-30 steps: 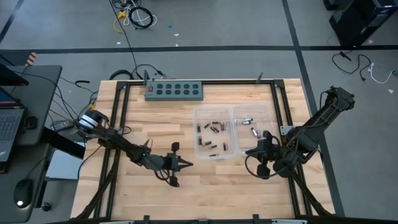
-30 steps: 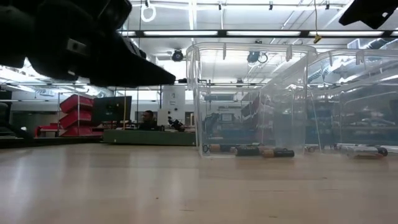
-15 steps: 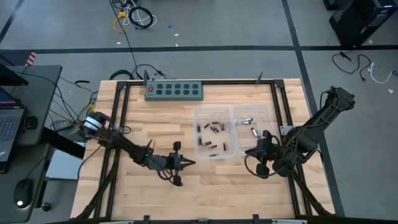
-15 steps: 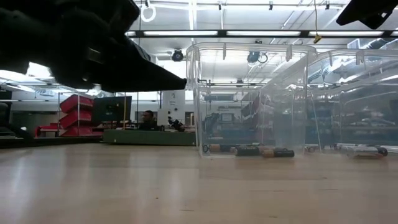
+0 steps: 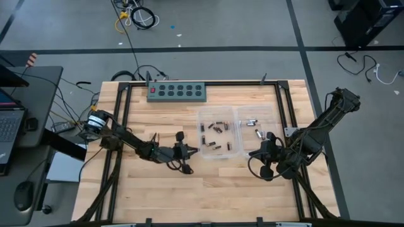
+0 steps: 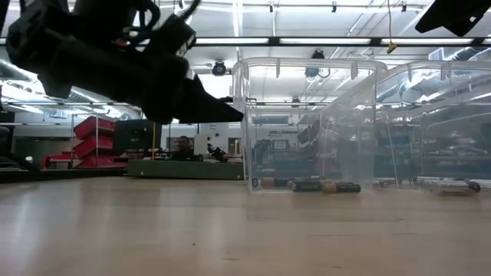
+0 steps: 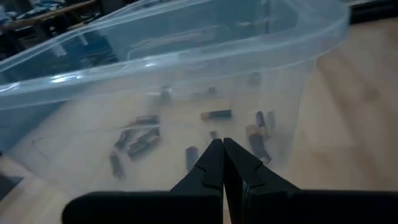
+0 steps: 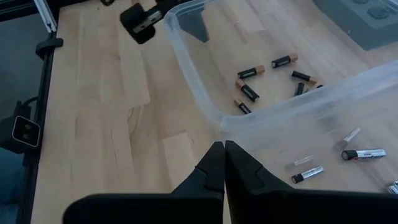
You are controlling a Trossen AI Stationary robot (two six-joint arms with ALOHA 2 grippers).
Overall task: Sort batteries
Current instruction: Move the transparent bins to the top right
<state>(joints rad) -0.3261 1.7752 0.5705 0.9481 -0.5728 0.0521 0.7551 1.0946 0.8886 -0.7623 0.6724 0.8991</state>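
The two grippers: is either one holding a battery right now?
No. The left gripper and right gripper are both shut on nothing; the batteries lie in the clear bins.

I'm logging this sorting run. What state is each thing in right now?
Left gripper: shut, empty, tips at the left bin's wall.
Right gripper: shut, empty, beside the right bin.
Left bin: upright, open-topped, holds dark batteries.
Right bin: upright, open-topped, holds silvery batteries.
Power strip: flat at the table's far edge.

We see a wooden table [image 5: 158, 195] carrying a green power strip [image 5: 177, 92] near its far edge and two clear bins [image 5: 218, 133] toward its right side.
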